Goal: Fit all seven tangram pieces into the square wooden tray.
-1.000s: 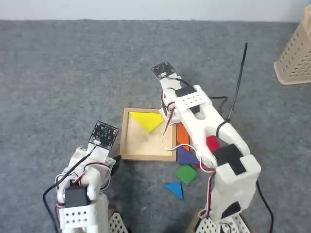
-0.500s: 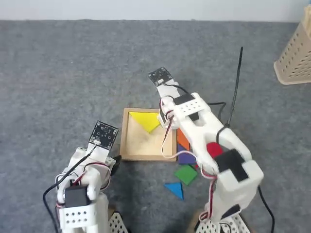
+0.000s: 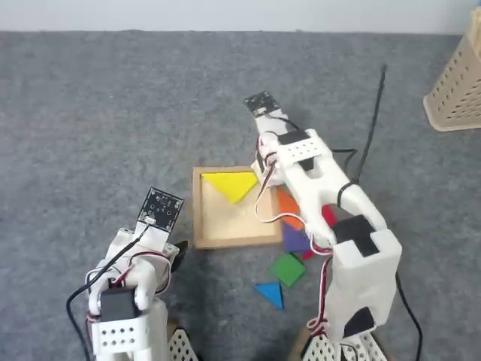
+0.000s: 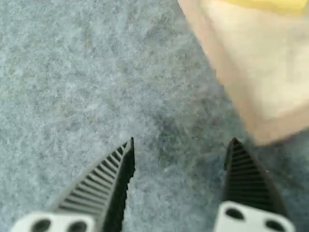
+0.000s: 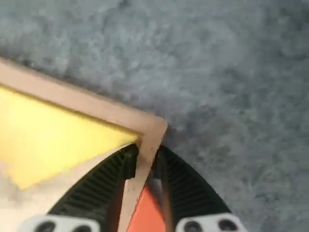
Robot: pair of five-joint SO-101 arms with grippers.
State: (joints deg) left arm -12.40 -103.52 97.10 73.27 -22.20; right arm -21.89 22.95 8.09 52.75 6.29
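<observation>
From my seat the grey carpeted table (image 3: 113, 98) carries everything, with a beige perforated basket (image 3: 455, 83) far off at the back corner and out of play. The right arm (image 3: 331, 203) stretches over the loose pieces to the square wooden tray (image 3: 198, 214). The right gripper (image 5: 145, 154) sits astride the tray's wall at its far right corner, one finger inside and one outside. The jaws are nearly closed and, as far as I can judge, pinching the wood and nothing else. The left gripper (image 4: 179, 154) hangs wide open and empty over the carpet, just off the tray's near left corner. The yellow triangle (image 3: 229, 184) lies in the tray along its far wall, its point aimed inward. The relation that matters is this: every loose piece lies on the right arm's side, strung along the tray's right wall and beyond. The orange piece (image 3: 289, 204) and purple triangle (image 3: 295, 241) touch or nearly touch that wall. The green square (image 3: 288, 268), red piece (image 3: 328, 218) and blue triangle (image 3: 270, 292) lie nearby. I judge the right arm nearer, though its own body overhangs them.
</observation>
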